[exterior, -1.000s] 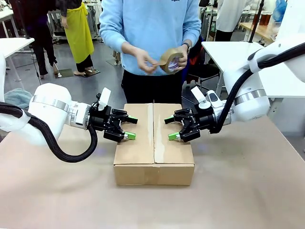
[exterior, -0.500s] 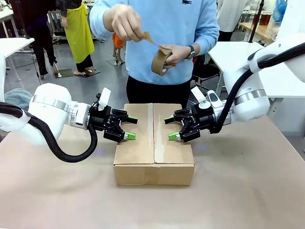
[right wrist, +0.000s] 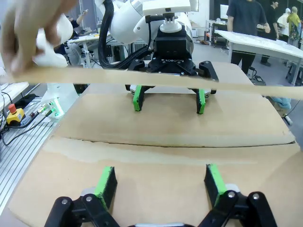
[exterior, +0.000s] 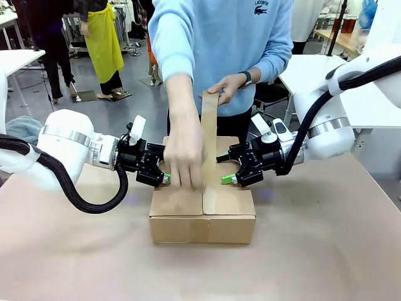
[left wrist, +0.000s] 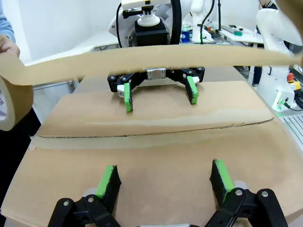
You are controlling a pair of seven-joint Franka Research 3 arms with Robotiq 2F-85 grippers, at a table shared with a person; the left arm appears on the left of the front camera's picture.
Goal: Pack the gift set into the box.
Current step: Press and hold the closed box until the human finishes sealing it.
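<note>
Stretching tape strip (exterior: pixel 209 135) over box (exterior: pixel 202 207) seam, person's hand (exterior: pixel 184 157) between both released claws.

Illumination is bright, even and diffuse from overhead in all three views. The box (exterior: pixel 202 197) casts only a faint, soft shadow on the table (exterior: pixel 313 251); no harsh glare noted, only a mild sheen on the white arm housings. The front view is sharp on static items, but the person's near hand (exterior: pixel 183 157) shows motion blur. In both wrist views the stretched tape strip (left wrist: pixel 156 56) is soft and out of focus. Wide-angle distortion bends straight lines toward the wrist-view edges; backgrounds there are slightly soft.
</note>
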